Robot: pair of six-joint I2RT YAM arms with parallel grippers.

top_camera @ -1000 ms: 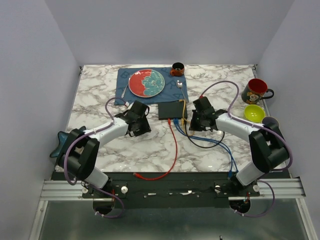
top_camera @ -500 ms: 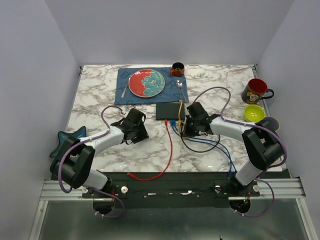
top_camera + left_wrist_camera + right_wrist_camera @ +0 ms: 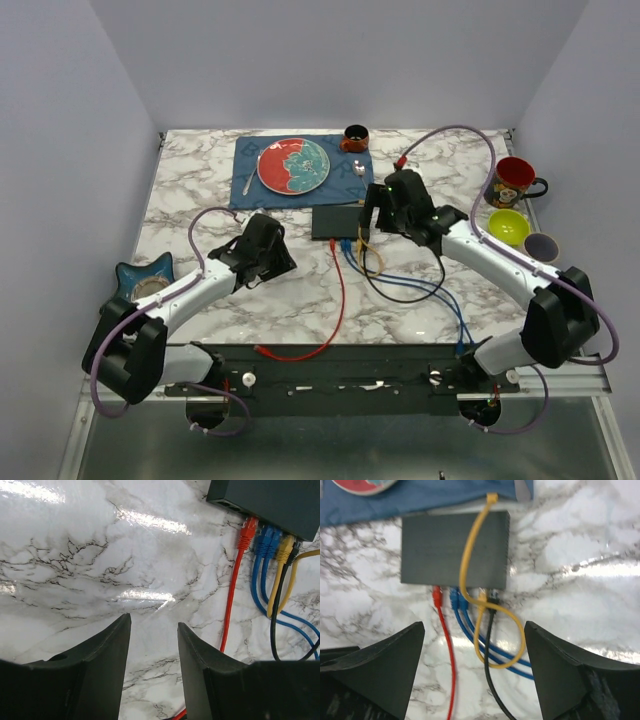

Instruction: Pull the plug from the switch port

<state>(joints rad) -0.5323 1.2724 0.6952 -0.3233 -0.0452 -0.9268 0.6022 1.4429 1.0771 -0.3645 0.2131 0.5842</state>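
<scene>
Sitting near the middle of the white marble-patterned table [image 3: 200, 190], the flat dark grey rectangular switch [image 3: 336, 221] lies just on the near side of the blue fabric placemat [image 3: 250, 160]. 5 plugs stand in a row along its near edge: 1 red plug [image 3: 246, 530], 2 blue plugs [image 3: 267, 536], 1 yellow plug [image 3: 285, 547] and 1 black plug [image 3: 492, 599]. A yellow cable [image 3: 465, 555] loops over the switch's top, its loose end at the far edge.

The sockets are too blurred to make out, and the left wrist view cuts off most of the box. The printed figure on the red mug [image 3: 512, 183] is too small to read.

The left arm stretches forward and inward. The left gripper [image 3: 153, 625] is low over bare marble, pointing toward the plugs but well short of them, fingers narrowly parted and empty. The right arm arches in from the right, and the right gripper [image 3: 474, 630] is raised above the plug row, tilted well off straight down, fingers spread wide and holding nothing.
</scene>
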